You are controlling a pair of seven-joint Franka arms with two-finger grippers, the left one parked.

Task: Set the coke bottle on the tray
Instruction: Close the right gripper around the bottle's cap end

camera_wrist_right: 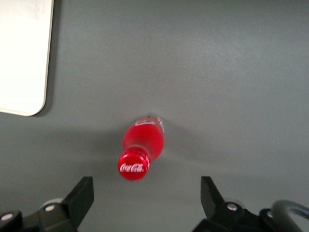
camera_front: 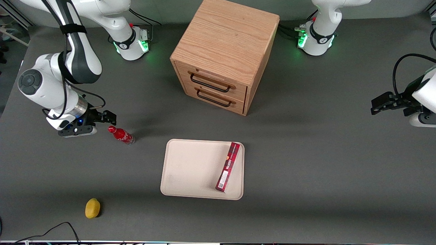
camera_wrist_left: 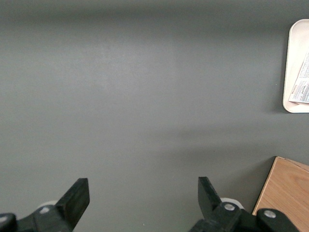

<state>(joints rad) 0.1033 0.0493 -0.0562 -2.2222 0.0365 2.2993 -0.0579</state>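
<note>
While the coke bottle (camera_front: 121, 134) stands on the grey table near the tray (camera_front: 190, 170), the gripper (camera_front: 89, 124) hovers beside it, fingers spread apart and empty.

A sound grasp means centring the cap (camera_wrist_right: 133, 166) between both fingers (camera_wrist_right: 79, 199) before closing. The fingertips are visible in the wrist view; a dark-red box (camera_front: 227, 166) occupies part of the tray.

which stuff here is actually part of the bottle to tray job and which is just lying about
Part of the job:
- small red coke bottle with red cap, standing on the table
- flat cream-beige rectangular tray
- right arm's black two-finger gripper, open, beside the bottle

Just lying about:
- long dark-red box, on the tray
- wooden two-drawer cabinet
- small yellow lemon-like object
</note>
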